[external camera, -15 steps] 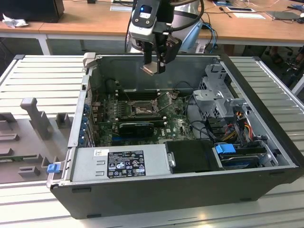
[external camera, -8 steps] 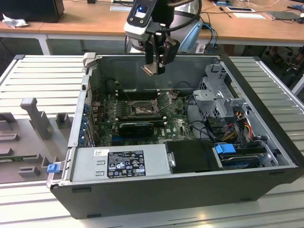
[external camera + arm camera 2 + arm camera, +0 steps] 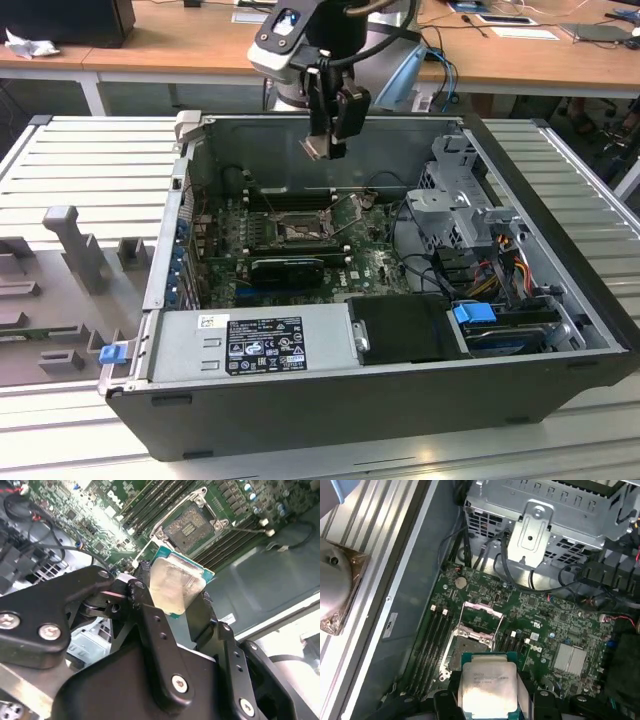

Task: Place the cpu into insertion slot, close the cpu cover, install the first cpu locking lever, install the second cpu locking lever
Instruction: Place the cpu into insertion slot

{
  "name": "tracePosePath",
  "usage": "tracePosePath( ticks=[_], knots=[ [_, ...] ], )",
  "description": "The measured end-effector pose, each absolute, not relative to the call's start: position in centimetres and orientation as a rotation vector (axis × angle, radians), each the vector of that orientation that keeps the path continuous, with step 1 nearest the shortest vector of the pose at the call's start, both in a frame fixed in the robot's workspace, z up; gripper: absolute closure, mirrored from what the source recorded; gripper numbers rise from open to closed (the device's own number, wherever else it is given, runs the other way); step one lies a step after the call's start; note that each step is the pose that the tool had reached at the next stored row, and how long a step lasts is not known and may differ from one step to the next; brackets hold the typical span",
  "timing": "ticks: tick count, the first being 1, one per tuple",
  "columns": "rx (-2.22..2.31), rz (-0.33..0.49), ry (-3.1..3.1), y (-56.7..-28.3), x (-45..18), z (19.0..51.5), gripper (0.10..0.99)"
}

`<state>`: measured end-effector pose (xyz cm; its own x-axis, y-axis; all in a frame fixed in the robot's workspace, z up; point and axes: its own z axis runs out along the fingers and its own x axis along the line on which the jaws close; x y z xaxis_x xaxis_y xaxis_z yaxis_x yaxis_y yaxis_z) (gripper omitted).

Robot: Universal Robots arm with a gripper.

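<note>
My gripper (image 3: pixel 322 143) hangs above the open computer case, shut on the cpu (image 3: pixel 314 149). The cpu (image 3: pixel 176 586) is a flat square chip with a pale silvery top, pinched at two opposite edges by the black fingers (image 3: pixel 148 611). It is in the air, well above the green motherboard (image 3: pixel 370 262). The insertion slot (image 3: pixel 468 649) lies below it, a dark square socket with a metal rim, uncovered. The cpu cover (image 3: pixel 479 616) stands swung up at the slot's right edge in the exterior view. In the first wrist view the cpu (image 3: pixel 487 684) overlaps the slot's near edge.
The case walls (image 3: pixel 185 200) ring the motherboard. A grey power supply box (image 3: pixel 250 340) lies along the near side. A metal drive cage (image 3: pixel 462 205) with cables stands at the exterior view's right. Long black memory slots (image 3: pixel 432 640) run beside the socket.
</note>
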<state>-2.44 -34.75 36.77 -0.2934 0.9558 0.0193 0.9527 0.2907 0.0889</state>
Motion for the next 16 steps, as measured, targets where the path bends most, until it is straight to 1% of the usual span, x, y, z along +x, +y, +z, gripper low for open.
tracePosePath(
  ticks=[16],
  knots=[
    [2.228,0.117,2.139,-34.75,-2.45,36.53,0.561]
  ],
)
